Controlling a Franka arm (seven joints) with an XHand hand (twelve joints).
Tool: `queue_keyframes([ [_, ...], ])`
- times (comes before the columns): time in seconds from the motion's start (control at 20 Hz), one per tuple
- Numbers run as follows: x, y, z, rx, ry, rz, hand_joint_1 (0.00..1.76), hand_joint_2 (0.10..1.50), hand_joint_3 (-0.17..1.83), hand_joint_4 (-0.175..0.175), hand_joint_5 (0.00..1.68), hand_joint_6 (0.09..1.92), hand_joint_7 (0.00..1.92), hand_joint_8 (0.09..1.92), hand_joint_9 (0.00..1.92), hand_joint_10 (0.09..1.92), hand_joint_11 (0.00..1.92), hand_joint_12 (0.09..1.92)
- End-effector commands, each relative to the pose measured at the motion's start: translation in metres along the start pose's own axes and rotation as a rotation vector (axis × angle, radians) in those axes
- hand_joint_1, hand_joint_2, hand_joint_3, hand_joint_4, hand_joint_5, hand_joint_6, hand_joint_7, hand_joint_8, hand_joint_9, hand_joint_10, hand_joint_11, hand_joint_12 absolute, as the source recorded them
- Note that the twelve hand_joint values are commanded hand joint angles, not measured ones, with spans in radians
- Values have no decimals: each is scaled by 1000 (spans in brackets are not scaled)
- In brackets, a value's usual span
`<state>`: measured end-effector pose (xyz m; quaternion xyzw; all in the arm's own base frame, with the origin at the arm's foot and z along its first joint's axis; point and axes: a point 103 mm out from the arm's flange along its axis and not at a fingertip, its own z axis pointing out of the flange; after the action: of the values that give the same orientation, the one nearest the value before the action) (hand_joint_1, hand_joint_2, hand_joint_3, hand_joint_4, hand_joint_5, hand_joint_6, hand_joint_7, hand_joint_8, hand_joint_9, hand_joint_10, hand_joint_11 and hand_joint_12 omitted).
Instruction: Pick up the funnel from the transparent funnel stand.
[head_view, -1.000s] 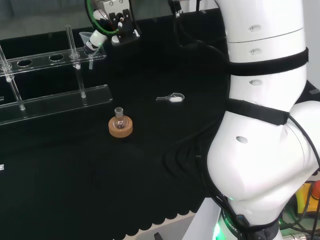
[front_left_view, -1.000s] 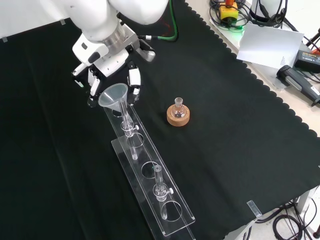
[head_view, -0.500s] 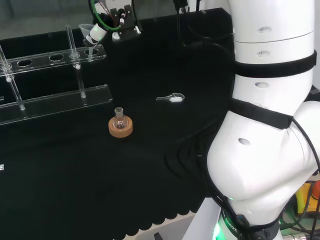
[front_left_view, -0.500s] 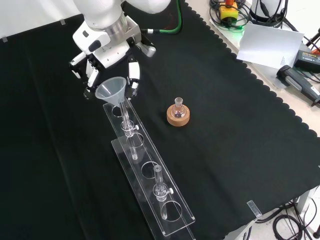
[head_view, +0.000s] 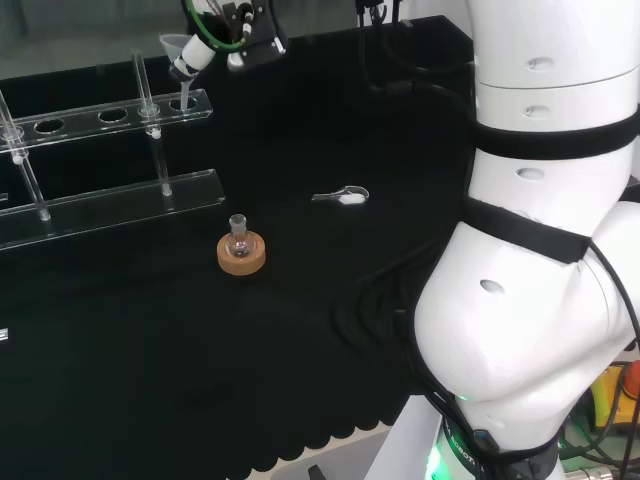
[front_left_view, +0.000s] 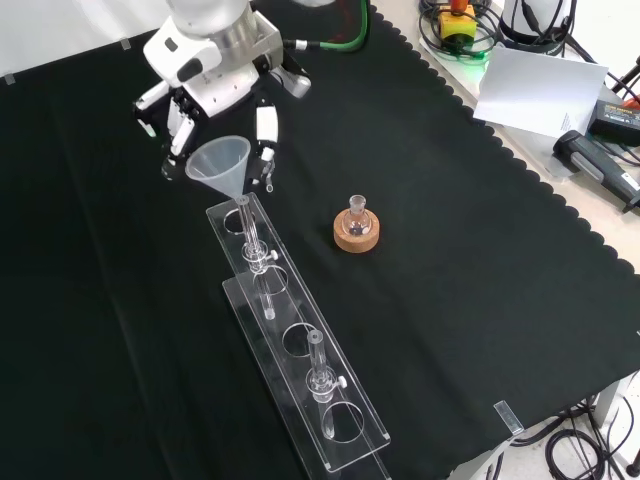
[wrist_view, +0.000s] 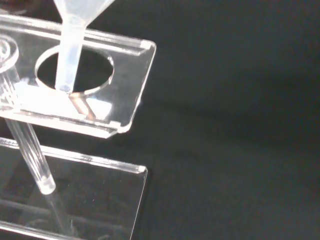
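In your front view the funnel stand (front_left_view: 300, 350) lies slantwise on the bench (front_left_view: 480, 280), running from near the middle toward the near edge. The funnel (front_left_view: 222, 165) hangs above the stand's far end, between the fingers of the hand (front_left_view: 215, 95); its stem tip is just over the last hole. The flask on its cork ring (front_left_view: 357, 231) stands to the right of the stand, well apart. In your head view a spoon (head_view: 342, 197) lies right of the flask.

Around the end hole of the transparent funnel stand (front_left_view: 290, 345) the cloth (front_left_view: 450, 300) was free on three sides. Only the stand's upright rod (front_left_view: 253, 240) (just beside that hole) blocked the way, while the flask on its cork ring (front_left_view: 357, 232) stood well apart.
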<state>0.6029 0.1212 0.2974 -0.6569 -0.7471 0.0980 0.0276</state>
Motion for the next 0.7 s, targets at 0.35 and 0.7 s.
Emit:
queue_keyframes([
  [0.35, -13, -17, -34, -47, -54, 1, 752, 661, 600, 39, 850, 131, 1173, 442, 976, 339, 0, 1499],
  [0.7, -18, -28, -50, -63, -75, 7, 754, 658, 604, 40, 850, 133, 1174, 443, 977, 335, 0, 1499],
])
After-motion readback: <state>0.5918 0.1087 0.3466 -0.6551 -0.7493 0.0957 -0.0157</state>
